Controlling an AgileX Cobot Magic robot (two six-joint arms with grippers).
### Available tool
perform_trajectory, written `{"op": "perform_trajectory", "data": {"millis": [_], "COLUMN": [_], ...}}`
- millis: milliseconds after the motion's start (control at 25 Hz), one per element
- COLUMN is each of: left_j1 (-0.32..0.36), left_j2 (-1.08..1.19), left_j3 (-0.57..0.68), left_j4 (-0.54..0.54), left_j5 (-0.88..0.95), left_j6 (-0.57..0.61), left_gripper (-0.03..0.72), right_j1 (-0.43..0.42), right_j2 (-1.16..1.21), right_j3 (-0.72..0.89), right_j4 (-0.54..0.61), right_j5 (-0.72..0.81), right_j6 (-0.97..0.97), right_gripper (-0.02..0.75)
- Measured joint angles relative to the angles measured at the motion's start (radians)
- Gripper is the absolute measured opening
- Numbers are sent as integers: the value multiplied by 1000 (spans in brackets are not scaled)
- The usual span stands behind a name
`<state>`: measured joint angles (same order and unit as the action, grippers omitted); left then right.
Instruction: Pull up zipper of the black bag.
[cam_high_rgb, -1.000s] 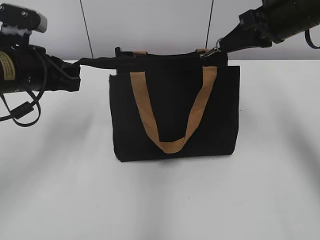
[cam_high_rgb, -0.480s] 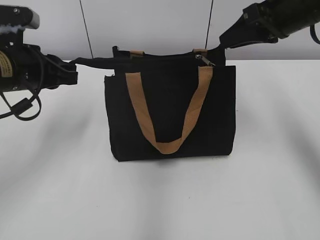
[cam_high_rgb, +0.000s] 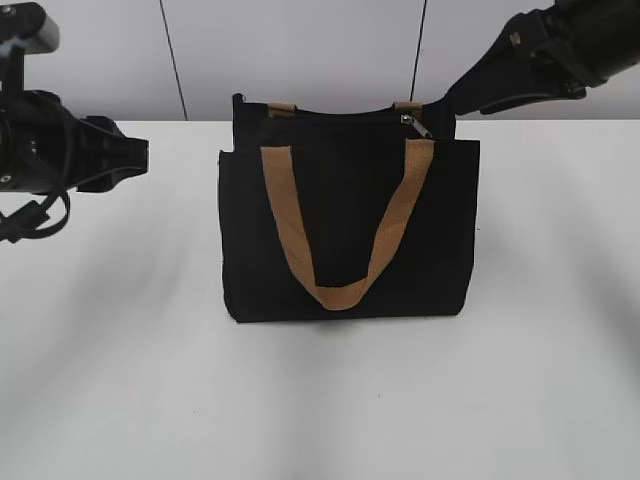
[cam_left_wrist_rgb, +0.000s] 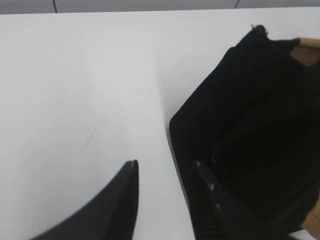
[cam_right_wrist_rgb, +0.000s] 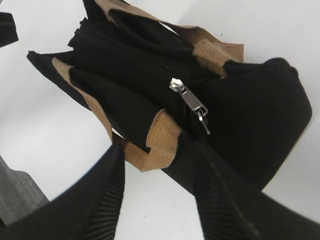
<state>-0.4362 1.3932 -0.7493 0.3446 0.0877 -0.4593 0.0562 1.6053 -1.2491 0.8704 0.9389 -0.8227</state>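
One rectangular black fabric bag with tan straps, upright mid-table; its zipper, silver-grey metal pull at the bag's right end, appears fully drawn. Left gripper and right gripper both agape, empty; only withdrawal seems left

A plain white worktop carries the black bag, standing upright near its centre, tan strap facing forward.
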Motion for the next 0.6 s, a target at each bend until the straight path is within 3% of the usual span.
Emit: {"op": "perform_trajectory", "data": {"millis": [320,600], "left_j1": [0,0], "left_j2": [-171,-316], "left_j3": [0,0], "left_j4": [-91,-119], "left_j5": [217,459], "left_j6": [0,67], "left_gripper": [267,267], "right_j1": [104,113], "right_j2": [-183,-417], "right_j3": [189,340], "right_j4": [-133,-190], "right_j5": [-141,-171], "right_j6": [54,108], "right_gripper": [350,350]}}
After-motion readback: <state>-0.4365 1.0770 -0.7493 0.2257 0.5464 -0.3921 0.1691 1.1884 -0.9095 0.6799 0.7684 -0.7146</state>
